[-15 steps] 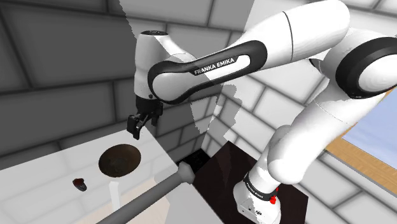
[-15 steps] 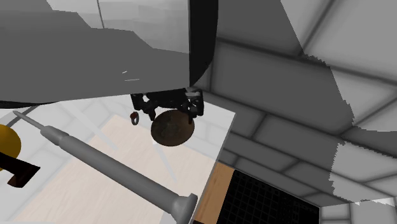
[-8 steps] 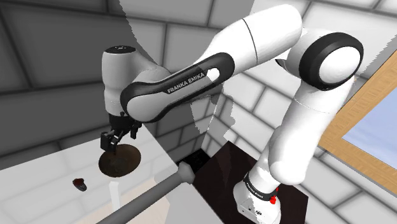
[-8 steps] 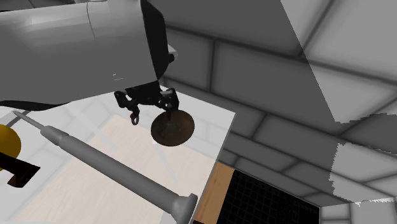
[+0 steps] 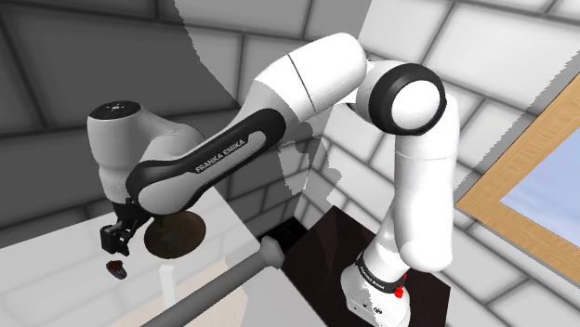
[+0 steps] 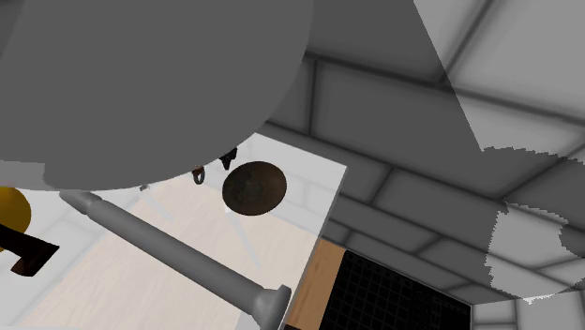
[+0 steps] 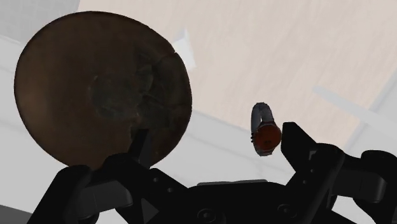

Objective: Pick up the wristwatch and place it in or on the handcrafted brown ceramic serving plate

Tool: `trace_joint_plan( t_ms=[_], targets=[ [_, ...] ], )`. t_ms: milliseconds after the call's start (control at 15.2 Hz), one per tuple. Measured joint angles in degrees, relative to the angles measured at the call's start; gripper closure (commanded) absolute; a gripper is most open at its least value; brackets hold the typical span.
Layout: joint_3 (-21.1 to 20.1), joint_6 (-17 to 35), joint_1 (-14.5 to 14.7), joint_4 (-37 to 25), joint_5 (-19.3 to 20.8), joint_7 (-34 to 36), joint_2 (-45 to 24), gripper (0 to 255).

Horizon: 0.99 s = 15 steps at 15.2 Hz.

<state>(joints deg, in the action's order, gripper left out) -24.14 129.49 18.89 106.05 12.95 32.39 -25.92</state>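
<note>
- Two fingers (image 7: pixel 143 149) of the gripper (image 7: pixel 215 135) stand apart, clasping nothing.
- One wristwatch (image 5: pixel 117 269) lies at seven o'clock from the brown plate (image 5: pixel 181 237) in the shoulder view, at six o'clock from the gripper.

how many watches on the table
1. The wristwatch lies on the light surface beside the brown plate, apart from it, near one finger of the gripper. The arm hides some surface.

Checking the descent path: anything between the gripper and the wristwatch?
Nothing. In the shoulder view the open gripper hangs just above the wristwatch with a clear gap between them; the brown plate sits beside that gap, not in it.
</note>
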Motion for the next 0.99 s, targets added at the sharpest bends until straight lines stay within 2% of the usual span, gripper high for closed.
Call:
trace_joint_plan(
  t_ms=[264,396,990],
  targets=[
    [1.2,-1.9,5.0,-9.9,3.4,2.9,-8.8,0],
    [1.8,-1.8,6.6,-12.8,4.4,3.7,-12.0,0],
    [3.1,1.3,7.6,-13.7,6.0,4.4,-16.2,0]
  ],
)
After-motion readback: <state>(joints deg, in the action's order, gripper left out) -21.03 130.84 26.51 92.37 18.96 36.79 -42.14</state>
